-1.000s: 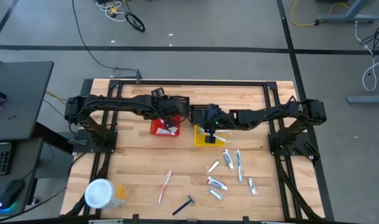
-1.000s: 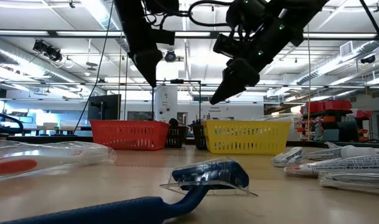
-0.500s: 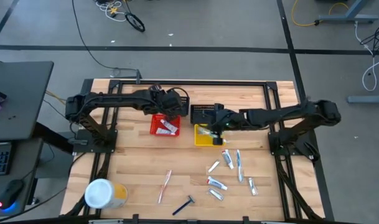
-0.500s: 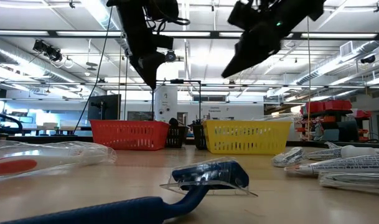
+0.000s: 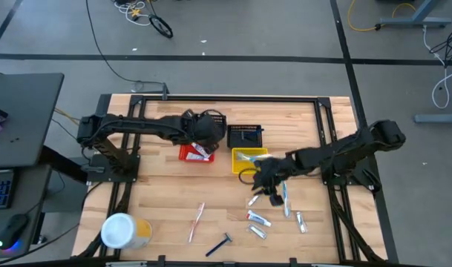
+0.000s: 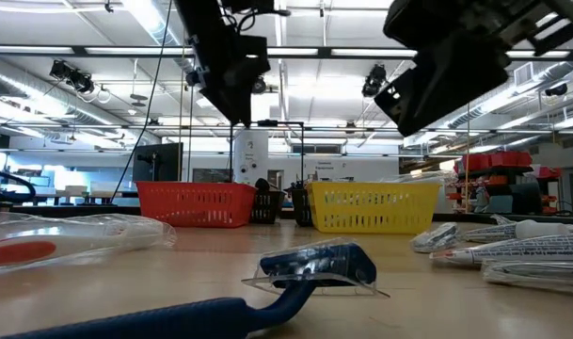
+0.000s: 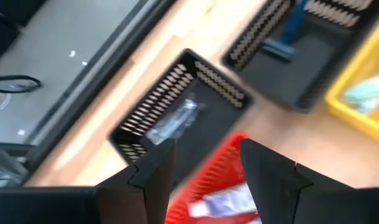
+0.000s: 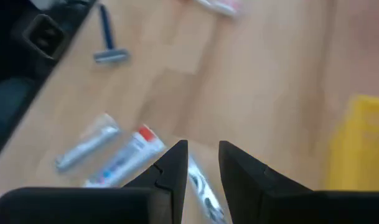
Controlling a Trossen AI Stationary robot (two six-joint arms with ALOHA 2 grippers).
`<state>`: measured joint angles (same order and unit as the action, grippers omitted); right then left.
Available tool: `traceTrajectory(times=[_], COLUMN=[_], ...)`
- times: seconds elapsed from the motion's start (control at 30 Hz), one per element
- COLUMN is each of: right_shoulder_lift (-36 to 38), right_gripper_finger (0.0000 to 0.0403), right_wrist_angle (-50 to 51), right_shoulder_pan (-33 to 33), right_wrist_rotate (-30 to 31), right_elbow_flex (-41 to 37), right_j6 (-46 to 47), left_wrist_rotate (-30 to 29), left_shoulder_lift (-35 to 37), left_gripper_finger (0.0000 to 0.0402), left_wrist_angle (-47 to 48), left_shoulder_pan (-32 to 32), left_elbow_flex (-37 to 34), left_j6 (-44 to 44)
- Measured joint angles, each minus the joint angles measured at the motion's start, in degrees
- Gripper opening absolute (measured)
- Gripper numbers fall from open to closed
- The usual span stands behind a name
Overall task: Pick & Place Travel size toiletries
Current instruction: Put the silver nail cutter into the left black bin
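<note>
Item: small white crinkly tubes point(image 5: 259, 219) and a slim white-blue toothbrush point(image 5: 286, 197), loose on the wooden table point(image 5: 166, 193) near the yellow mesh basket point(image 5: 246, 160).

My right claw point(image 8: 202, 163) hangs over them, fingers parted, holding nothing.

Handling, judged: light, soft, slick film; pinch mid-body, across the width.

My left claw point(image 7: 205, 165), parted and empty, waits above the red mesh basket point(image 5: 196, 153).

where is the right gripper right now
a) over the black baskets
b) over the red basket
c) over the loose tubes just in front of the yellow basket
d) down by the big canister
c: in the high view the right gripper hangs over the tubes beside the yellow basket.
</note>
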<state>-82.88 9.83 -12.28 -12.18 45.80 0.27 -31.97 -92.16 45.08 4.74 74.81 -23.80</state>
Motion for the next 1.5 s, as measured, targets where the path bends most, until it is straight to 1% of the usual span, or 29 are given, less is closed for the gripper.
traceTrajectory(times=[0.07, 0.13, 0.23, 0.3, 0.5, 0.67, 0.9, 1.1, 1.33, 1.5], right_shoulder_lift=[-0.65, -1.34, -2.84, -4.01, -7.48, -10.01, -12.30, -12.49, -12.80, -12.97], right_gripper_finger=[0.0099, 0.0099, 0.0099, 0.0099, 0.0099, 0.0099, 0.0099, 0.0099, 0.0099, 0.0099], right_wrist_angle=[-4.20, -6.52, -5.77, -5.78, -5.74, -4.54, -2.62, -1.83, -2.17, -1.99], right_shoulder_pan=[-1.80, -3.54, -5.81, -6.85, -8.24, -8.67, -8.36, -8.30, -8.37, -8.34], right_wrist_rotate=[0.03, 0.86, 5.72, 8.27, 11.19, 15.48, 15.15, 15.16, 15.19, 15.16], right_elbow_flex=[-1.09, -1.60, -1.74, -1.75, -1.75, -1.75, -1.75, -1.75, -2.90, -3.41], right_j6=[0.82, 0.80, 0.75, 0.51, 0.11, -4.69, -5.70, -6.51, -11.28, -11.27], left_wrist_rotate=[-1.19, -3.66, -7.44, -8.96, -11.25, -13.05, -13.50, -13.91, -13.83, -13.83], left_shoulder_lift=[0.00, 0.00, -0.02, -0.02, -0.02, -0.02, -0.02, -0.02, -0.02, -0.02], left_gripper_finger=[0.0193, 0.0193, 0.0193, 0.0193, 0.0193, 0.0193, 0.0193, 0.0193, 0.0193, 0.0193], left_wrist_angle=[0.00, -0.03, 0.01, 0.02, 0.02, 0.02, 0.02, 0.02, 0.09, 0.28], left_shoulder_pan=[-2.21, -4.42, -7.54, -9.35, -13.19, -14.78, -15.18, -15.18, -15.18, -15.18], left_elbow_flex=[0.00, 0.00, 0.00, 0.00, 0.00, 0.00, 0.00, 0.00, 0.00, 0.00], left_j6=[-2.39, -4.83, -7.85, -9.51, -13.42, -14.88, -14.92, -14.85, -14.83, -14.83])
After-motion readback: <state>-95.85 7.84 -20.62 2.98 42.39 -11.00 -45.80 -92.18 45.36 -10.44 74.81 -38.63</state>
